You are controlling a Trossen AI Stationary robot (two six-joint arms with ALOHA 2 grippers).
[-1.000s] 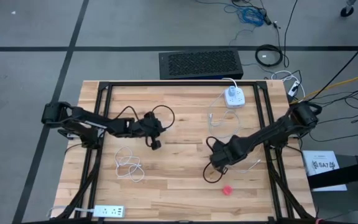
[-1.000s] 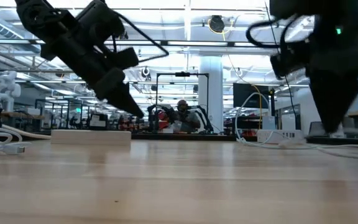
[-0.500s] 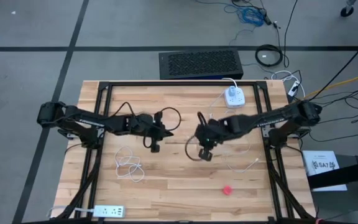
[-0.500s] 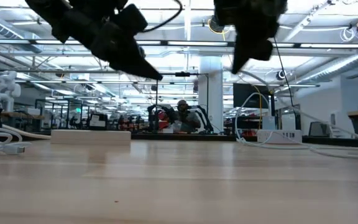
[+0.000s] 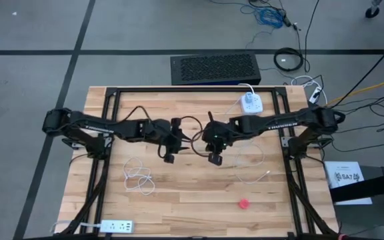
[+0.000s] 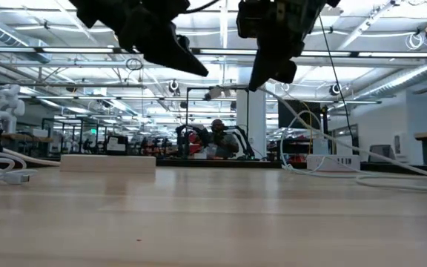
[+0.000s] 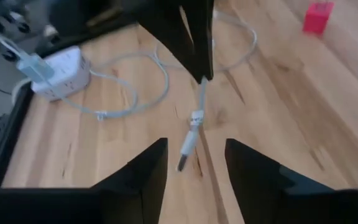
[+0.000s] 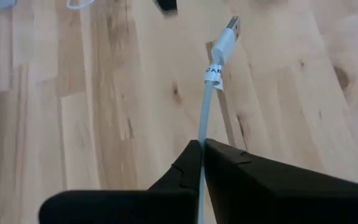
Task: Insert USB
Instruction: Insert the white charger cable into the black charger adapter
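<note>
A white USB cable runs from my right gripper (image 5: 204,137), which is shut on it above the table's middle. Its plug (image 8: 229,34) sticks out past the fingertips toward my left gripper (image 5: 184,135). In the left wrist view the plug (image 7: 188,146) hangs just ahead of my left gripper (image 7: 194,168), whose fingers stand open on either side of it without touching. The rest of the cable (image 5: 249,163) trails down in a loop onto the wood. A white power strip (image 5: 250,103) lies at the far right of the table. My right gripper pinches the white cable (image 8: 202,134) between its two fingers, a short way behind the plug and its small label. The fingers slant downward and lie along the cable. The plug end stands out straight past the fingertips, lifted clear of the table, while the cable behind hangs slack.
A loose white cable coil (image 5: 139,179) lies at the near left, a second white power strip (image 5: 115,227) at the near left edge, and a small red block (image 5: 244,203) at the near right. Black frame rails (image 5: 105,133) run along the table's sides.
My right gripper has swung from the near right toward the table's middle and risen, carrying the cable's plug end with it; the cable's slack has dragged along behind. My left gripper has risen and shifted slightly toward the right gripper.
</note>
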